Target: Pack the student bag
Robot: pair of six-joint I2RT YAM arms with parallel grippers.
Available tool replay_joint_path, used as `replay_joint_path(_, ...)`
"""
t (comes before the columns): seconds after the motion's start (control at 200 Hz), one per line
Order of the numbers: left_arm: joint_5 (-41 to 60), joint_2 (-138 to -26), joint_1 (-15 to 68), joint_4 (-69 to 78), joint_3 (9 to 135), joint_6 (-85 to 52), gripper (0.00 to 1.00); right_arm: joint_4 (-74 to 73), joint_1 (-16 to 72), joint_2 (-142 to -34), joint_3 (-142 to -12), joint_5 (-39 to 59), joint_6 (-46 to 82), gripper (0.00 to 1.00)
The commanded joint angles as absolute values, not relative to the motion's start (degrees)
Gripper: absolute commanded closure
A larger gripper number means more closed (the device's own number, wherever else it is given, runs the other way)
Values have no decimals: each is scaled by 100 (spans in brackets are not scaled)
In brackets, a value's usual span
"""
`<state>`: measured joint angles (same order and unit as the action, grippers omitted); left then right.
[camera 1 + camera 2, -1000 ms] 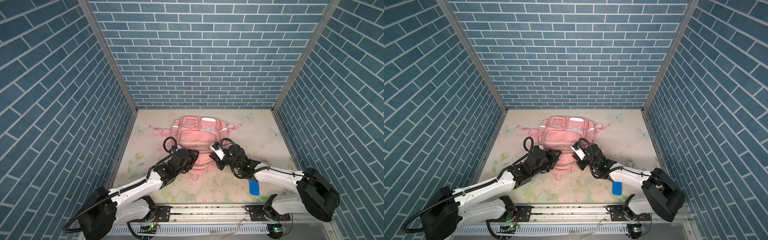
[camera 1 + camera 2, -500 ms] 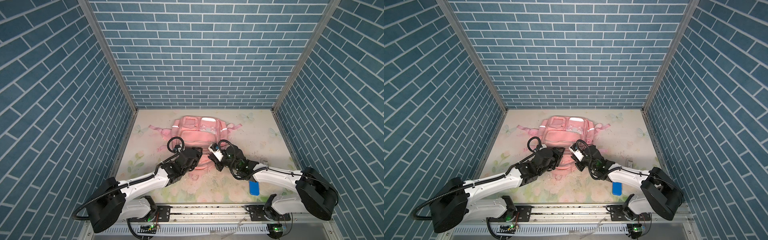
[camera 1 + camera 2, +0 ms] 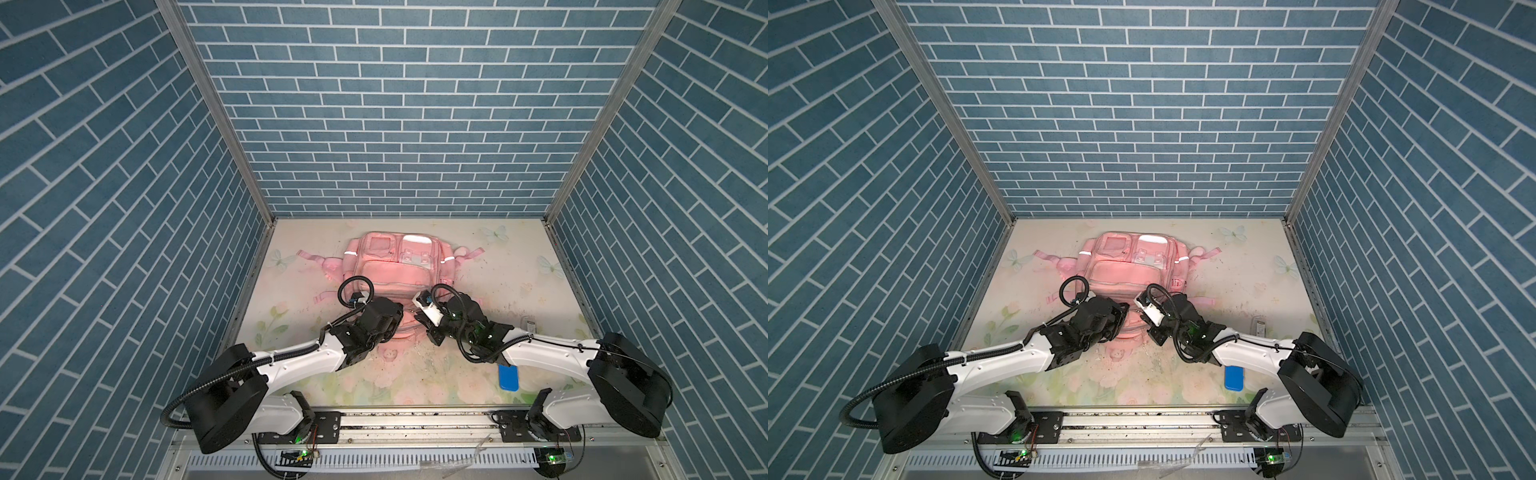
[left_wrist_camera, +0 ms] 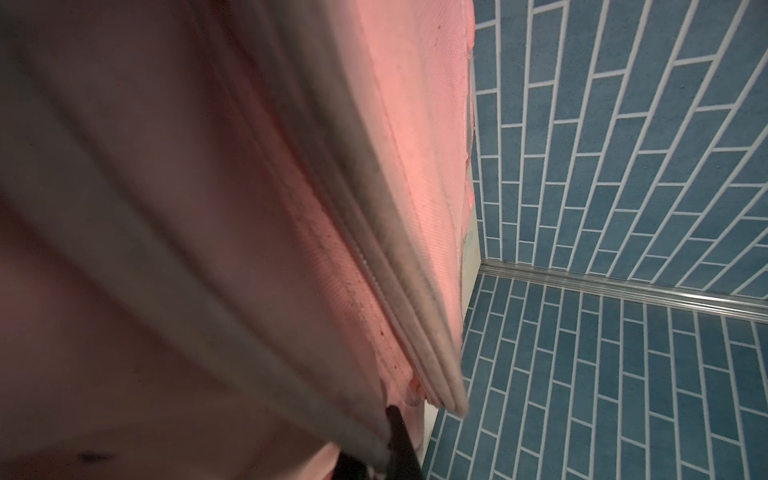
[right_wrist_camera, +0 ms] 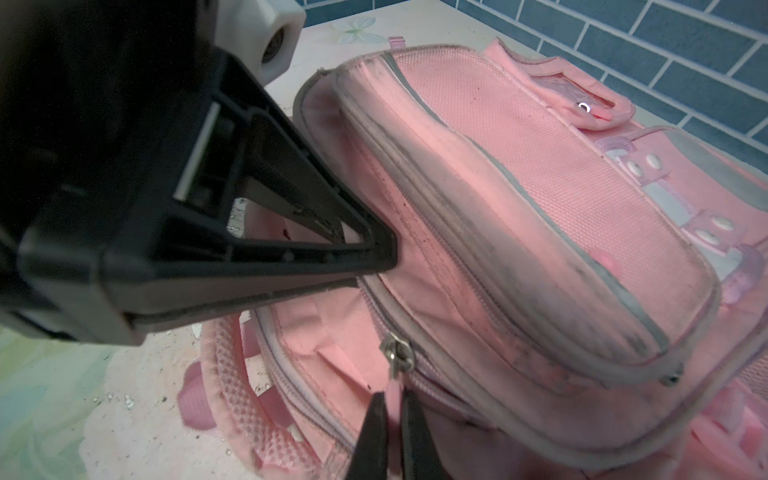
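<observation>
The student bag [image 3: 395,274] [image 3: 1127,272] is a pink backpack lying flat at the middle of the table in both top views. My left gripper [image 3: 397,315] [image 5: 376,249] is at the bag's near end, shut on a fold of its pink fabric beside the grey-piped pocket. In the left wrist view bag fabric [image 4: 291,208] fills most of the picture and both black fingertips show at the bottom edge. My right gripper [image 5: 392,401] [image 3: 420,325] is shut on the pink pull tab hanging from the metal zip slider [image 5: 398,353] on the bag's near end.
A flat blue object [image 3: 508,377] lies on the flowered table near the right arm. A small grey item [image 3: 530,324] lies by the right wall. Blue brick walls close in three sides. Pink straps [image 3: 309,257] spread out on both sides of the bag.
My left gripper has reached further in onto the bag's near end and closed on its fabric. The right gripper has kept its hold on the zip pull.
</observation>
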<state>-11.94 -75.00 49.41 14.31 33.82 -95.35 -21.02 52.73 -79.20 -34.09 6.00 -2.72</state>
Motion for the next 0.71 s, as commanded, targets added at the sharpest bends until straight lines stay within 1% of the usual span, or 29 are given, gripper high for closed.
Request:
replay_joint_path(0.0, -1136, -7347, 4811, 1483, 3279, -9237, 100, -2405, 5319, -7808, -3536, 402, -381, 100)
replay_joint_path(0.195, -782, -7149, 4556, 1442, 3289, -8634, 100, -2700, 5295, -7548, -3245, 89, -331, 100)
replay_joint_path(0.38, -91, -6961, 4187, 1585, 3133, -8484, 100, -2712, 5150, -7397, -3199, 140, -281, 100)
replay_joint_path(0.545, 249, -6584, 3915, 1313, 3090, -8228, 100, -2701, 4833, -7282, -3103, 319, -123, 100)
replay_joint_path(0.7, 607, -6318, 3646, 1238, 2971, -8081, 100, -2520, 4738, -7228, -3166, 340, -140, 100)
